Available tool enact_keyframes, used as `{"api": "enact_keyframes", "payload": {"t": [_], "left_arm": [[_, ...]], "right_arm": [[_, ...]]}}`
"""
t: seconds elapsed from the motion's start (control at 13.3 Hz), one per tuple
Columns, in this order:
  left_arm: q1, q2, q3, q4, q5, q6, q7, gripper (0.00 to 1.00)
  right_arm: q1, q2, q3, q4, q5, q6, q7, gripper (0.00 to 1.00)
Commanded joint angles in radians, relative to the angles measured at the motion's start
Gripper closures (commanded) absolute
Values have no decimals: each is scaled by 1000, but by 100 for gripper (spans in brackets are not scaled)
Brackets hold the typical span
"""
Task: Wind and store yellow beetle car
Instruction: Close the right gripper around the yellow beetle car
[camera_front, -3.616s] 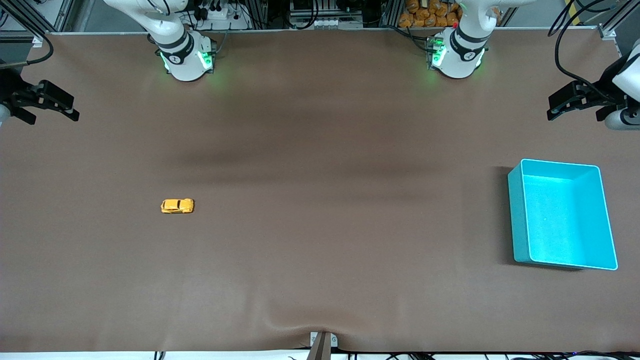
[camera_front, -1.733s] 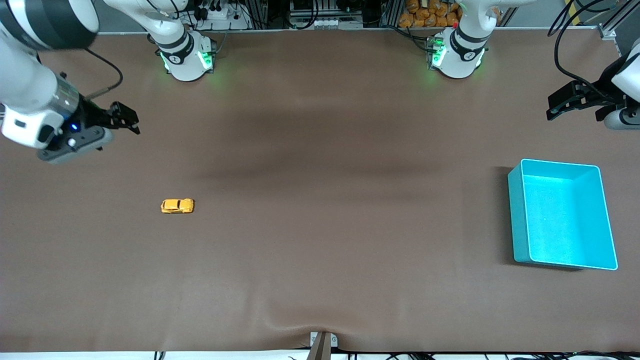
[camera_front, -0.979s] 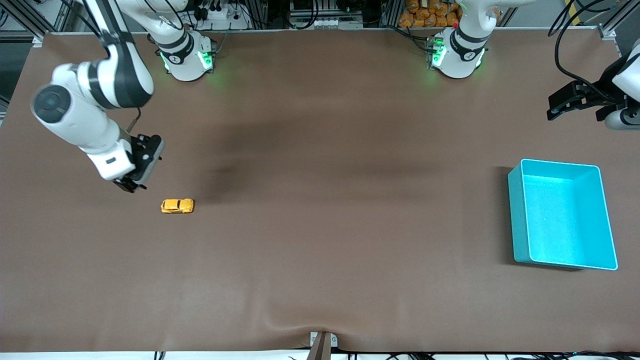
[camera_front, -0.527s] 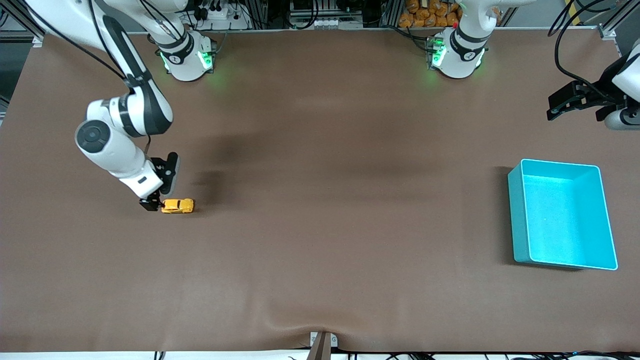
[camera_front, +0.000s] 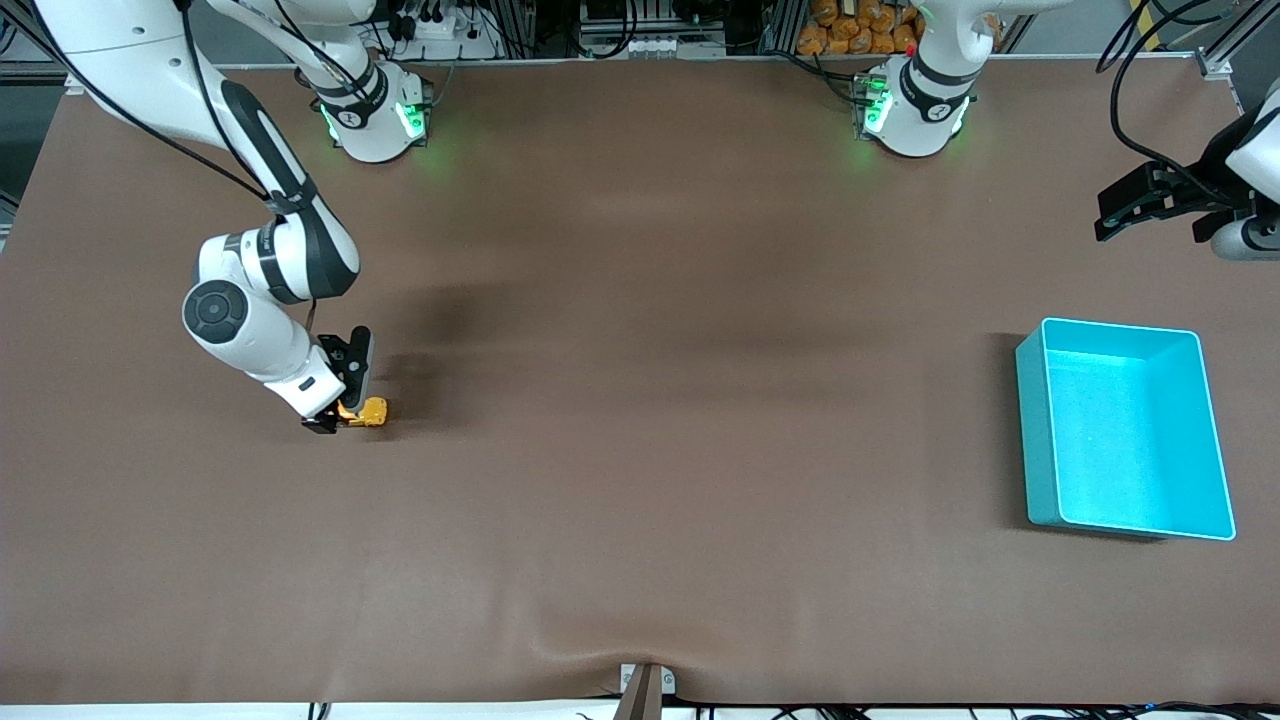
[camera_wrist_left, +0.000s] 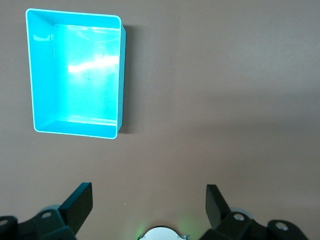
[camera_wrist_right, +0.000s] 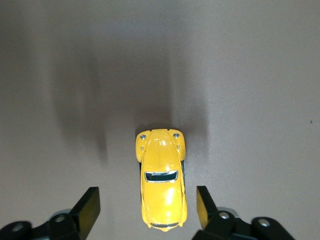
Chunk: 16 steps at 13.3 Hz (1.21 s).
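The yellow beetle car (camera_front: 370, 412) sits on the brown table toward the right arm's end. My right gripper (camera_front: 335, 415) is open and low over the car's rear half, which it partly hides. In the right wrist view the car (camera_wrist_right: 161, 182) lies between the two spread fingers (camera_wrist_right: 90, 207), with a gap on each side. My left gripper (camera_front: 1135, 205) is open and waits in the air near the table's edge at the left arm's end. The turquoise bin (camera_front: 1125, 430) stands empty, and shows in the left wrist view (camera_wrist_left: 75, 72).
The brown table cloth (camera_front: 640, 450) has a ripple at its near edge by a small clamp (camera_front: 645, 685). The two arm bases (camera_front: 375, 110) stand along the table's edge farthest from the camera.
My right arm has swung in from the table's end and come down over the car, its open fingers now straddling it. The car, the bin and the left arm have not moved.
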Motion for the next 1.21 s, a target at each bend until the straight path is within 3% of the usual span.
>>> {"api": "enact_keyframes", "payload": {"t": [0.0, 0.68, 0.83, 1.05, 1.13], "left_arm": [[5, -13, 3, -6, -13, 1, 16, 0], [2, -13, -2, -4, -14, 1, 6, 0], [3, -14, -1, -4, -15, 2, 6, 0], [3, -14, -2, -6, -15, 2, 6, 0], [-3, -14, -2, -4, -15, 2, 5, 0]], "right_arm": [[-11, 35, 2, 22, -21, 25, 11, 20], [-18, 76, -4, 25, -31, 72, 10, 37], [-17, 84, -16, 25, -32, 79, 10, 49], [-9, 94, -27, 33, -48, 80, 8, 80], [-11, 94, -39, 42, -79, 80, 8, 83]]}}
